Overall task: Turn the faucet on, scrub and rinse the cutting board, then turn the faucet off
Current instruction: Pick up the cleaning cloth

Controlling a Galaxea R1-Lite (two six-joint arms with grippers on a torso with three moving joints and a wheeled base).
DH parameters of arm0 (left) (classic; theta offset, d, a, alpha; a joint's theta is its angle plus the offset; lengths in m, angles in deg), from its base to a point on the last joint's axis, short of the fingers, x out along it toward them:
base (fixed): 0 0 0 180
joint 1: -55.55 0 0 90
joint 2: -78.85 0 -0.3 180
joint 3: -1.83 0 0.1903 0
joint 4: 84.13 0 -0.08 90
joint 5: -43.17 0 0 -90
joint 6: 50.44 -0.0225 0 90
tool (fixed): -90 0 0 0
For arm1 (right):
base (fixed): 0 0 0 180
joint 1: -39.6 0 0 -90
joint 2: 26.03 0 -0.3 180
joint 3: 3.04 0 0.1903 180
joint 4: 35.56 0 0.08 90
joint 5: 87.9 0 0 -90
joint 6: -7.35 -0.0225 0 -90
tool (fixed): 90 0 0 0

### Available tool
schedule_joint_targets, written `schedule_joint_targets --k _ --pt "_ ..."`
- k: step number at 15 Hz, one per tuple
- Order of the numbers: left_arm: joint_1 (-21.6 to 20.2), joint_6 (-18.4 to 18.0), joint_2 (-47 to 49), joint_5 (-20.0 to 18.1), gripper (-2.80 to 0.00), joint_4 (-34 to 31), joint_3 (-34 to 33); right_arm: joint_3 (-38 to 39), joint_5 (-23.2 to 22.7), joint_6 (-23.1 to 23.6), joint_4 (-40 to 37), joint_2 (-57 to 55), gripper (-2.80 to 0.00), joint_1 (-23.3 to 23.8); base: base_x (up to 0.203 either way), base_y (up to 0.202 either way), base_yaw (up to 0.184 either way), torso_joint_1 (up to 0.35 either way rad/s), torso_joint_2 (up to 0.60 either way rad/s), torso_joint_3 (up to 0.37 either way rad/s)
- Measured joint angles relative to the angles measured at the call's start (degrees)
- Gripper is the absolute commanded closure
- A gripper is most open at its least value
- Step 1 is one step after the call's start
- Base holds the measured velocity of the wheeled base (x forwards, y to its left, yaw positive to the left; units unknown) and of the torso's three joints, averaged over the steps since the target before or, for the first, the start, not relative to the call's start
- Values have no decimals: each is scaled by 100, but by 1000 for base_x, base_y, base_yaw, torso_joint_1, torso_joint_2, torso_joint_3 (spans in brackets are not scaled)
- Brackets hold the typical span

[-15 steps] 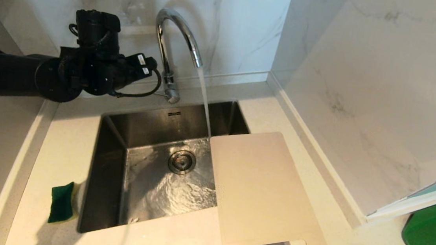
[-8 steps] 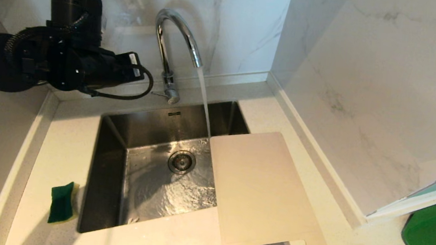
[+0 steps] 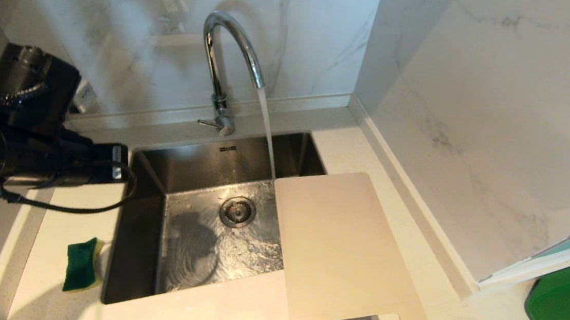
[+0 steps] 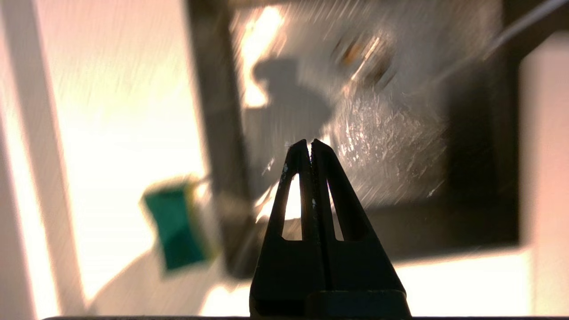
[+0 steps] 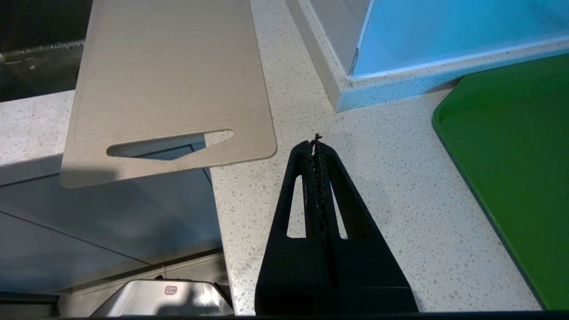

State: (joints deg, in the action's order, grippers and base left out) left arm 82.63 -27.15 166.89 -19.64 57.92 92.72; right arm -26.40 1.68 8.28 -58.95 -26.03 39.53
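Faucet: we see the chrome gooseneck faucet [image 3: 223, 67] at the upper centre of the head view, behind the sink, with a stream of water [image 3: 267, 127] falling from its spout.
Lever: a thin lever [image 3: 207, 121] sticks out at the faucet's base, pointing toward the frame's left.
Sink: the steel sink [image 3: 146, 210] fills the centre of the frame; its floor is wet and rippled around the drain [image 3: 237, 211].
Cutting board: the beige cutting board [image 3: 344, 247] lies right of centre, its far left part over the sink's right side and its handle slot end overhanging the near counter edge at the bottom of the frame.
Sponge: a green and yellow sponge [image 3: 81, 264] lies on the counter [image 3: 74, 214] at lower left, just beside the sink's left rim.
Left gripper: in the left wrist view we see the left gripper [image 4: 310, 144] with fingers pressed together, holding nothing, hanging above the sink; its arm sits at the left edge of the head view.
Right gripper: the right gripper [image 5: 316, 144] is pinched together and empty, above the speckled counter near the board's handle end.
Green tray: a flat green tray [image 3: 568, 313] shows at the lower right corner.
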Motion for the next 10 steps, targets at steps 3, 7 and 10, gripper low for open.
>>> schedule_joint_targets --k 3,7,10 --pt "-30 596 -170 8 -280 -20 -1216 0 -2 -1 2 0 0 0 0 0 0 0 0 0" --pt "-49 1265 -180 -13 -280 4 -2187 0 -2 0 1 0 0 0 0 0 0 0 0 0" --pt "-63 1513 -283 -20 -280 12 -2450 0 1 2 0 0 0 0 0 0 0 0 0 0"
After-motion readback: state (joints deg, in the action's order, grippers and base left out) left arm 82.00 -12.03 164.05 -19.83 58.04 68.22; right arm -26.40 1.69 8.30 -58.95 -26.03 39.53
